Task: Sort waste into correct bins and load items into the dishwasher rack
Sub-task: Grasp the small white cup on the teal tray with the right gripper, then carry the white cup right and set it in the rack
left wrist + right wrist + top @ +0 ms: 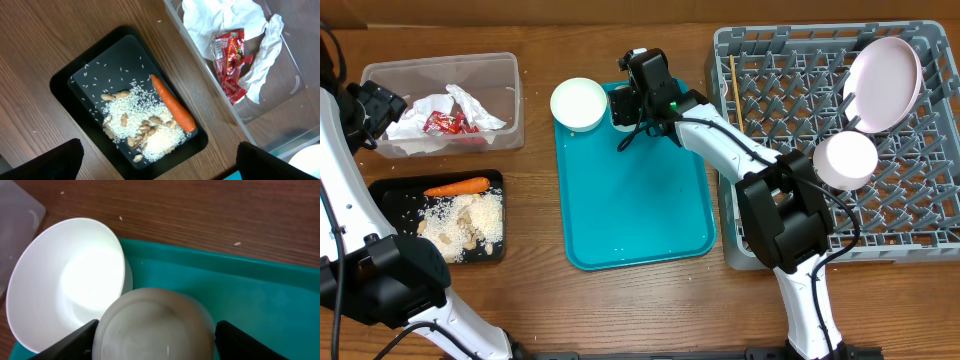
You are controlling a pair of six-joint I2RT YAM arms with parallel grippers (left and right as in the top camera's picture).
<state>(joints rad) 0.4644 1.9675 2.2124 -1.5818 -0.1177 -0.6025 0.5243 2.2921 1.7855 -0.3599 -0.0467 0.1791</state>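
My right gripper (625,100) (156,327) is closing on the small white cup (621,108) (150,312) at the far end of the teal tray. A white bowl (579,103) (65,280) stands just left of the cup. My left gripper (375,108) (159,147) is open and empty above the black tray (380,190) (75,75), which holds the carrot (457,186) (172,104) and rice and nuts (465,222) (150,130). The clear tub (440,62) holds the red wrapper (447,122) (231,62) and napkins (470,105) (220,17).
The grey rack (750,230) at the right holds the pinkish plate (882,82) on edge, a white bowl (845,160) and the wooden stick (732,80). The teal tray (630,200) (240,295) lies in the middle, its near part bare.
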